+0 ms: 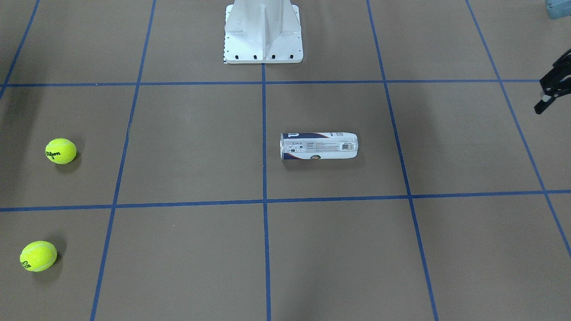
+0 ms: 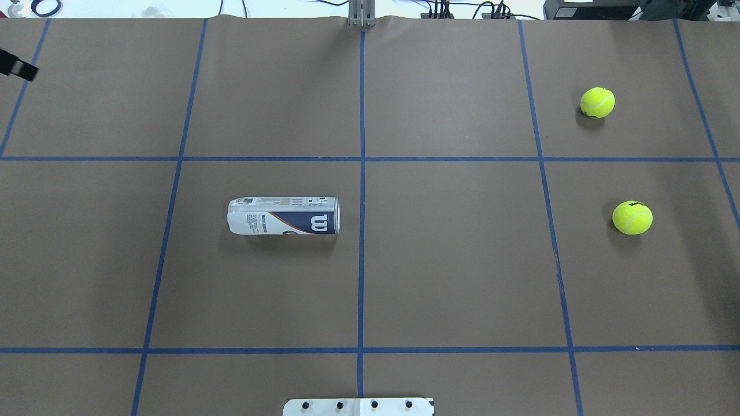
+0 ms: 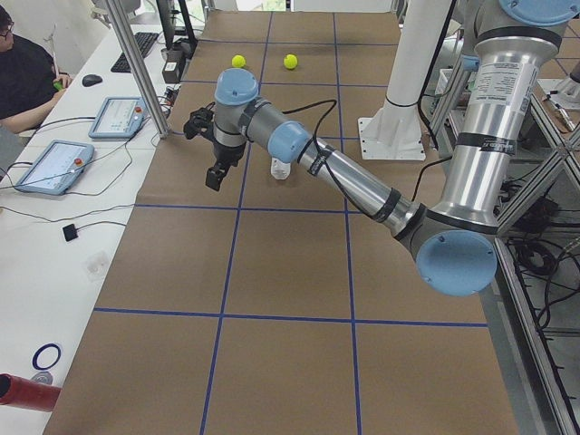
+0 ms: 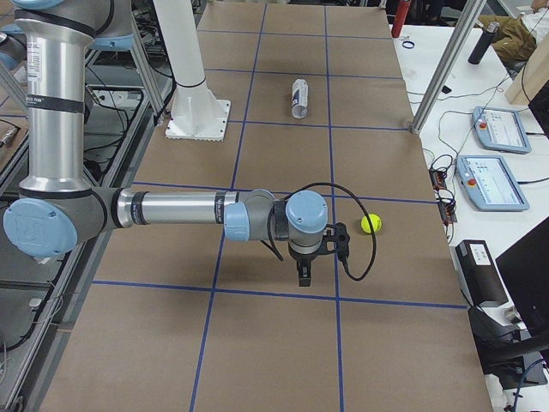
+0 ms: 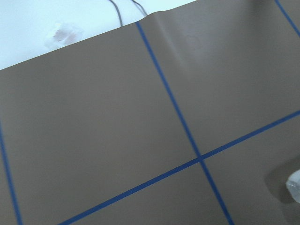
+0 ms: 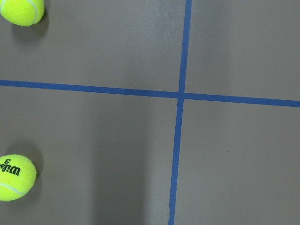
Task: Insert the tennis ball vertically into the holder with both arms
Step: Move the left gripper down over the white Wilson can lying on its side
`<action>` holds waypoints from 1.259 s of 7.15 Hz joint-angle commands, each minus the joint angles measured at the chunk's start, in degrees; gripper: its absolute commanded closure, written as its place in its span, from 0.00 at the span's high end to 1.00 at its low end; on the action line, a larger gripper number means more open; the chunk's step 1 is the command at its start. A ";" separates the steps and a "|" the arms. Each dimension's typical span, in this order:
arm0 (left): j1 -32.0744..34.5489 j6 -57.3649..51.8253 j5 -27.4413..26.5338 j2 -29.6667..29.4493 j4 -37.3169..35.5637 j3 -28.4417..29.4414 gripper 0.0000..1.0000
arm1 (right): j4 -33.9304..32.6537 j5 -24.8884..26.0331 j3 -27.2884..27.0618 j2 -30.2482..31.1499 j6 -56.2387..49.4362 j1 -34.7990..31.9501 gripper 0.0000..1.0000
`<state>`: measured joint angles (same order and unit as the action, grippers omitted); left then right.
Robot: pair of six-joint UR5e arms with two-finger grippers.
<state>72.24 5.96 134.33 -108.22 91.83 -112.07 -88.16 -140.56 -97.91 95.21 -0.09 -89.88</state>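
The holder (image 1: 319, 146) lies on its side near the table's middle, label up, in the robot's left half (image 2: 283, 215); it also shows in the right view (image 4: 298, 97). Two tennis balls (image 1: 60, 150) (image 1: 38, 256) lie on the robot's right side (image 2: 632, 217) (image 2: 597, 102), and both show in the right wrist view (image 6: 14, 177) (image 6: 21, 10). My left gripper (image 1: 546, 96) hangs above the table's left edge, far from the holder; I cannot tell its state. My right gripper (image 4: 304, 276) hovers near the balls; I cannot tell its state.
The white pedestal base (image 1: 263, 40) stands at the robot's side of the table. Blue tape lines grid the brown surface. Aluminium posts (image 3: 136, 63) (image 4: 442, 69) and operator tablets (image 3: 54, 166) (image 4: 485, 180) sit along the far edge.
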 commanded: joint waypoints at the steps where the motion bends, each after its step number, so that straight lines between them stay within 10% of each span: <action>1: -10.75 -3.32 -8.76 -11.79 -0.42 0.71 1.00 | 0.00 -0.42 0.00 0.59 0.00 -0.03 0.99; 6: -31.24 -19.27 -14.51 -17.80 -8.24 3.15 0.99 | 0.09 0.20 -1.58 0.51 0.00 -0.03 0.99; 9: -39.28 -20.02 -26.14 -34.75 -11.40 20.89 0.99 | 0.18 0.38 -1.49 0.24 0.00 -0.03 0.99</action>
<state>34.70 -13.41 110.43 -137.71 81.74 -97.20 -87.99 -140.16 -99.38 95.49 -0.09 -89.91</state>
